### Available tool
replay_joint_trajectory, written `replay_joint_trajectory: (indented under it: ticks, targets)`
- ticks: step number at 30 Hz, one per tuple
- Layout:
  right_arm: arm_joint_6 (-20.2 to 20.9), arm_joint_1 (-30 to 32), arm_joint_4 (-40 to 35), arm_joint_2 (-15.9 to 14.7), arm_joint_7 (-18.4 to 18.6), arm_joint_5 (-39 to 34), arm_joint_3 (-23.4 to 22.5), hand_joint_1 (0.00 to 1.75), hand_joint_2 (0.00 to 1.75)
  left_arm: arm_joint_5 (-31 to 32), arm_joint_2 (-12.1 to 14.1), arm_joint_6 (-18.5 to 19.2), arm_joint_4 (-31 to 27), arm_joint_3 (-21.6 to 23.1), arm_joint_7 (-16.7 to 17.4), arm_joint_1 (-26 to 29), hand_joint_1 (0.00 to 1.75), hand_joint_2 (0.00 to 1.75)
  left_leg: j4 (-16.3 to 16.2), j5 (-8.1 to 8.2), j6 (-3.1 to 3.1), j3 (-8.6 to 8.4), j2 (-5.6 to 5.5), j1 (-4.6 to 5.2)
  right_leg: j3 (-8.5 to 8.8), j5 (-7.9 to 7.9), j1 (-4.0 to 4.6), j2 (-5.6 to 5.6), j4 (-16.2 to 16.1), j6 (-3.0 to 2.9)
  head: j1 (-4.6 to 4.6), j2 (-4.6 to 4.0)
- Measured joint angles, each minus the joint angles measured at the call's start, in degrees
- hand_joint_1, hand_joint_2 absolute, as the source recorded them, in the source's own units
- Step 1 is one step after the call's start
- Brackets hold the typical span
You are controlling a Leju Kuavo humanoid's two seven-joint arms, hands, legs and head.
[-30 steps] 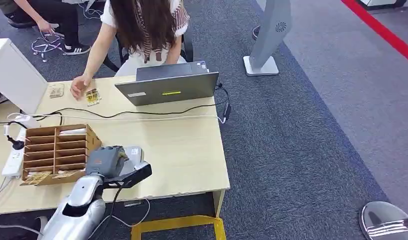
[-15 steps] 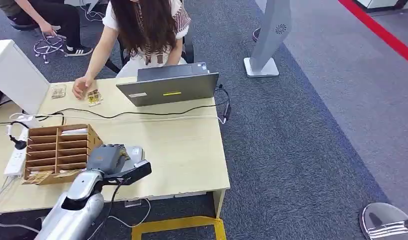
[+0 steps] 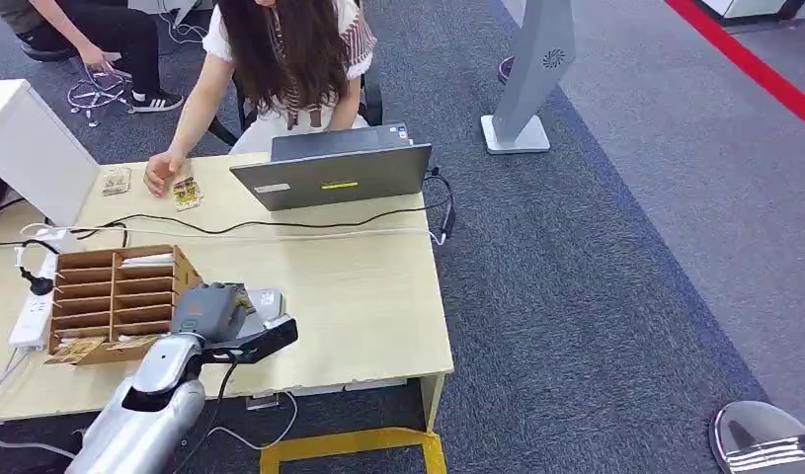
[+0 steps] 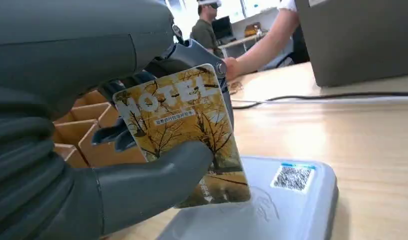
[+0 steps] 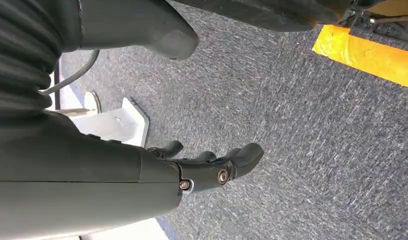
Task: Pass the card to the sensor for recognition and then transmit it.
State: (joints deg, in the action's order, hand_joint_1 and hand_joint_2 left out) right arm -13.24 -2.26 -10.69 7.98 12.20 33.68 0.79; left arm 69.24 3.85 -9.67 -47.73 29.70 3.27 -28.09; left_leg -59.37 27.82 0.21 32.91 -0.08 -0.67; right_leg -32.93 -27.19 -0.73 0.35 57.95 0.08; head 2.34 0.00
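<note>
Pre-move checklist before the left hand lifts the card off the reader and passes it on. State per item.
1. Card held: ok. Left hand pinches the hotel card between thumb and fingers.
2. Card over the sensor: ok, its lower edge sits at the pad; contact cannot tell.
3. Read confirmed: cannot tell, no indicator visible.
4. Receiver ready: not ok. The person's hand rests on the table by other cards, not reaching.
5. Path past the laptop and cable: cannot tell.
6. Right hand: ok, hanging open over carpet.
</note>
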Motion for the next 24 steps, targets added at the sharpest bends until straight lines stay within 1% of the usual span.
replay_joint_trajectory:
  ticks: [2,3,5,6,7,8,11,16,19,24]
  targets:
    - [0.0,0.0,0.0,0.0,0.0,0.0,0.0,0.0,1.75,0.1,0.0,-0.3,-0.2,0.0,0.1,0.0,1.75,1.75,0.0,0.0,0.0,0.01,0.0,0.0,-0.01,0.01,0.0,0.0,0.0,0.0,0.0,0.0]
    - [0.0,0.0,0.0,0.0,-0.3,0.1,-0.1,0.0,1.75,0.6,0.2,-2.1,-1.4,0.0,0.8,-0.6,1.75,1.75,0.0,-0.03,-0.01,0.07,-0.02,-0.02,-0.04,0.02,0.01,-0.01,0.0,0.0,0.02,0.0]
    - [0.0,0.0,0.0,0.0,-0.5,0.5,-0.3,0.0,1.75,1.6,0.7,-3.8,-3.7,0.0,1.6,-3.0,1.75,1.75,0.0,-0.03,-0.01,0.12,-0.07,-0.01,-0.08,0.01,0.01,-0.02,0.0,0.0,0.0,0.0]
    - [0.0,0.0,0.0,0.0,-0.9,1.2,-0.5,0.0,1.75,2.5,1.5,-4.6,-4.6,-0.3,1.7,-5.9,1.75,1.75,0.0,-0.05,0.01,0.32,-0.08,-0.03,-0.25,0.02,0.02,-0.03,0.0,0.0,0.02,0.0]
    - [0.0,0.0,0.0,0.0,-1.2,1.9,-0.5,0.0,1.75,3.5,2.6,-7.2,-4.5,-1.4,1.9,-10.9,1.75,1.75,0.0,-0.06,0.02,0.33,-0.04,-0.03,-0.28,0.03,0.02,0.01,0.0,0.0,0.02,0.0]
    - [0.0,-0.1,0.0,0.0,-1.1,2.6,-0.5,0.0,1.75,3.9,4.1,-9.6,-1.2,-3.2,0.7,-17.5,1.75,1.75,0.0,-0.07,0.0,0.36,-0.06,-0.06,-0.31,0.03,0.03,-0.01,0.0,0.0,0.07,0.0]
    - [0.0,-0.1,0.0,0.0,-0.9,3.3,-0.5,0.0,1.75,6.0,5.6,-11.1,3.6,-5.4,1.4,-24.0,1.75,1.75,0.0,-0.08,-0.01,0.35,-0.05,-0.06,-0.33,0.02,0.03,0.01,0.1,0.0,0.02,0.0]
    - [0.0,-0.1,0.0,0.0,-0.9,3.5,-0.9,0.0,1.75,5.8,6.8,-9.8,11.6,-8.8,2.4,-32.1,1.75,1.75,0.0,-0.08,-0.01,0.36,-0.04,-0.05,-0.35,0.02,0.03,0.03,0.1,-0.01,0.02,0.0]
    - [0.0,-0.1,0.0,0.0,-0.6,3.7,-1.0,0.0,1.75,5.8,7.0,-9.0,14.3,-9.9,2.9,-34.3,1.75,1.75,0.0,-0.08,-0.01,0.4,-0.06,-0.04,-0.35,0.02,0.03,0.01,0.1,0.0,0.02,0.0]
    - [0.1,-0.1,0.0,0.0,-0.3,3.9,-1.0,0.0,1.75,5.7,7.0,-9.4,16.3,-11.0,3.2,-35.8,1.75,1.75,0.0,-0.08,-0.01,0.4,-0.06,-0.01,-0.35,0.02,0.02,0.01,0.1,0.0,0.02,0.0]
